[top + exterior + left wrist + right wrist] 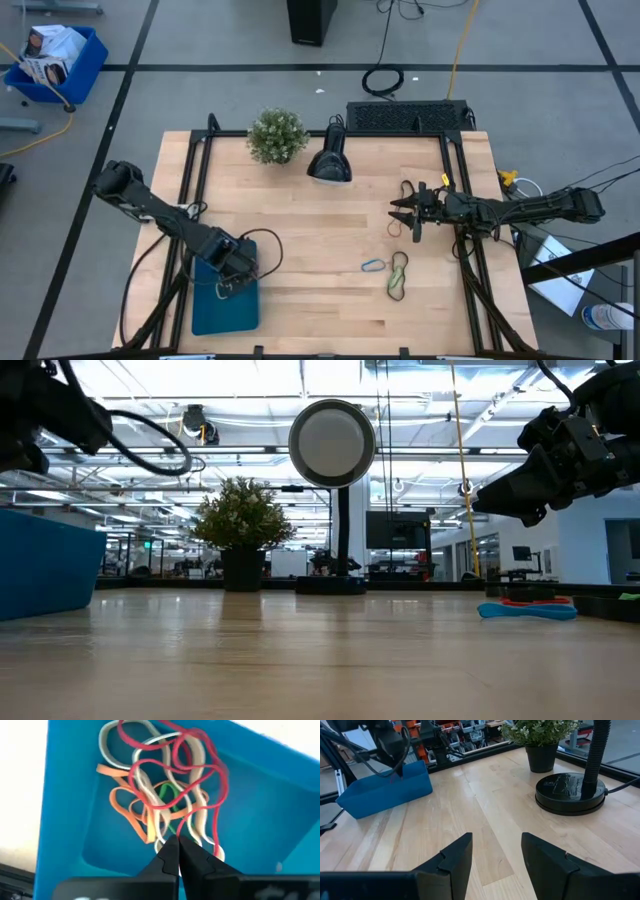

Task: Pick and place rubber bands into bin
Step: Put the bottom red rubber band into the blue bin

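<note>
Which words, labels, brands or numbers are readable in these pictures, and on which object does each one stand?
None can be read.
White items in the blue crate on the floor: any print too small to tell.
Papers by the table's right edge: nothing legible.
Bin, lamp, plant pot: no text visible.

A robotics lab or industrial test hall is shown. A pale wooden-topped desk (330, 240) framed in black metal rails is set on a grey concrete floor (200, 40) marked with dark tape lines, with black cables (383, 80) trailed across it. Beyond the desk, a wide open-plan room is seen under long rows of ceiling strip lights (250, 405), with computer monitors (521, 553) and shelving stocked with equipment (465, 727) in the background.
</note>
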You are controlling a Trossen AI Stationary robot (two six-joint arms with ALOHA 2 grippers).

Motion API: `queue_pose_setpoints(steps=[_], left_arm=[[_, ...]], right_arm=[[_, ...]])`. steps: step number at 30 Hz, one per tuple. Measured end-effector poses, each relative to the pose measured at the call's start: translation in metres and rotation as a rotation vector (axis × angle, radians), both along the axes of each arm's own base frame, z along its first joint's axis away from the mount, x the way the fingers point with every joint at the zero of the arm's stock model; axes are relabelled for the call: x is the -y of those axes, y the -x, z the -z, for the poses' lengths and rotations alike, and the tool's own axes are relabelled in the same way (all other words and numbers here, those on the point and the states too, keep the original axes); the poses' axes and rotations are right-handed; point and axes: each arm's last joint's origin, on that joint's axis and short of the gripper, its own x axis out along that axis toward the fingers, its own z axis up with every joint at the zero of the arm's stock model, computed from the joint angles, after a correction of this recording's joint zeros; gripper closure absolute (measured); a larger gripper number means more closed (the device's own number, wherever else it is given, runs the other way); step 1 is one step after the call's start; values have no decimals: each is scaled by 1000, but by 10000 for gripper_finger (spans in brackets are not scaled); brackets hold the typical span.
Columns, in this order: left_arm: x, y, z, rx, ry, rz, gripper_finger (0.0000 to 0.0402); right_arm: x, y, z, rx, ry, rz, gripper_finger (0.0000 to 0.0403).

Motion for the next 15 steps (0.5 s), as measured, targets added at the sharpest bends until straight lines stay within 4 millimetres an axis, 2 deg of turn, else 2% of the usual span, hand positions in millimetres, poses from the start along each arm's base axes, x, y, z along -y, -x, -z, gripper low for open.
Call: queue_pose_setpoints(steps=[9, 15], left_arm=[[-3, 0, 3, 39, -81, 45, 343], [-3, 0, 0, 51, -76, 72, 331]], right_arm=[[0, 0, 0, 1, 0, 0, 238], [0, 0, -2, 19, -1, -4, 238]])
